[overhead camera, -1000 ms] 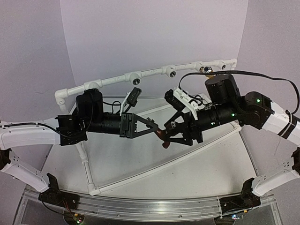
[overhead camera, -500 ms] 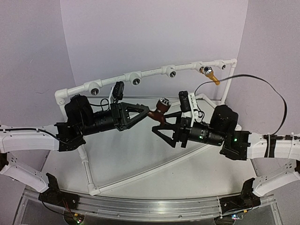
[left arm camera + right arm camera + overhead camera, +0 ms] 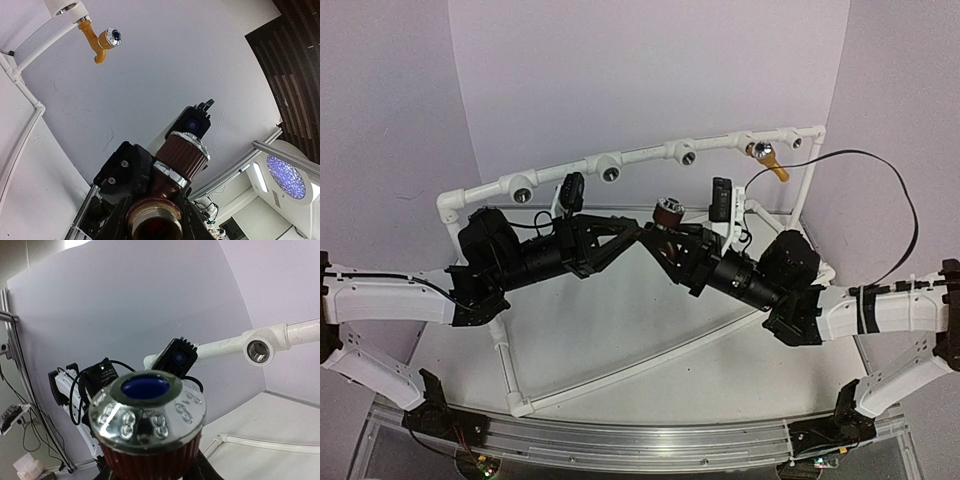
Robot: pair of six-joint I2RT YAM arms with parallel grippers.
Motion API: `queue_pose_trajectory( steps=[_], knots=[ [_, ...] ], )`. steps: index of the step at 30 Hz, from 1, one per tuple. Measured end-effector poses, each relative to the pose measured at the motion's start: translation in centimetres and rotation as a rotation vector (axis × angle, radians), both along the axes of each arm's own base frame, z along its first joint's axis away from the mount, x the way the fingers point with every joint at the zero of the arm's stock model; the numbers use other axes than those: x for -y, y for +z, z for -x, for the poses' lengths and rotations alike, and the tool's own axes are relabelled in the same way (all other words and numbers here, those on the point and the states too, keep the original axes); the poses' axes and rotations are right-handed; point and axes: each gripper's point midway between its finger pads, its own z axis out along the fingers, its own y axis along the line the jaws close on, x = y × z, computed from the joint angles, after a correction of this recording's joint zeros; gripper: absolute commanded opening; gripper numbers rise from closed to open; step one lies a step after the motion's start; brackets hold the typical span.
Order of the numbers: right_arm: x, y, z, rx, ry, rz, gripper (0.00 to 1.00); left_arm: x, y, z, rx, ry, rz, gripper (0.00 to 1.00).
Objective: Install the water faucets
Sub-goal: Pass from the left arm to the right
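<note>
The reddish-brown water faucet [image 3: 665, 222] hangs in mid-air over the table's centre, its silver-capped knob up. My left gripper [image 3: 648, 233] is shut on it from the left, and my right gripper [image 3: 674, 240] is shut on it from the right. In the left wrist view the brown faucet [image 3: 175, 162] fills the jaws, with its threaded brass end nearest the camera. The right wrist view shows the faucet's silver knob [image 3: 147, 407] with a blue centre, the jaws hugging its ribbed body. The yellow-orange faucet [image 3: 767, 159] sits in the back pipe at the right [image 3: 100, 41].
A white pipe frame [image 3: 560, 175] runs along the back with round sockets [image 3: 610, 168] [image 3: 685, 152] [image 3: 521, 192]. One socket [image 3: 258, 351] is to the right in the right wrist view. A diagonal white rail [image 3: 650, 360] crosses the table. Purple walls close the back.
My right gripper swung left and up to the faucet and closed on it. The left gripper kept its hold while lifting the faucet up toward the back.
</note>
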Motion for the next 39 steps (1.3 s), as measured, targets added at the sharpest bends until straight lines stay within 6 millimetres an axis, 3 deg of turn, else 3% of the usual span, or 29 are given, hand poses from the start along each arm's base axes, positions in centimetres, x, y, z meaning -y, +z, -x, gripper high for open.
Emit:
queue_pose_trajectory(
  steps=[3,16,17,19,20,23,26,29,34,39],
  knots=[
    [-0.3,0.3,-0.4,-0.025,-0.002,-0.028,0.0,0.0,0.1,-0.3,-0.005,0.006,0.014,0.0],
    [-0.4,1.2,-1.7,-0.166,0.014,-0.11,0.0,-0.4,0.5,-1.0,-0.046,0.021,0.048,0.0],
    [-0.5,1.1,-1.8,-0.165,0.017,-0.105,0.0,-0.4,0.4,-1.0,-0.046,0.021,0.048,0.03],
    [-0.6,1.0,-1.9,-0.161,0.011,-0.075,0.0,-0.4,0.3,-1.1,-0.048,0.027,0.047,0.21],
    [-0.7,1.0,-2.1,-0.159,0.003,-0.054,0.0,-0.5,0.2,-1.2,-0.049,0.031,0.048,0.25],
    [-0.6,0.5,-1.8,-0.146,-0.016,0.01,0.0,-0.5,-0.2,-1.0,-0.048,0.028,0.047,0.26],
    [-0.6,-0.5,-1.4,-0.136,-0.022,0.082,0.0,-0.7,-1.3,-0.7,-0.056,0.024,0.033,0.53],
    [-0.6,-1.4,-1.6,-0.127,-0.043,0.138,0.0,-0.9,-2.4,-0.6,-0.06,0.028,0.014,0.65],
    [-0.3,-1.9,-2.4,-0.119,-0.065,0.171,0.0,-1.4,-2.4,-1.1,-0.052,0.048,0.009,0.64],
    [-0.5,-1.5,-2.0,-0.108,-0.043,0.174,0.0,-1.8,-2.5,-1.1,-0.051,0.054,0.01,0.55]
  ],
)
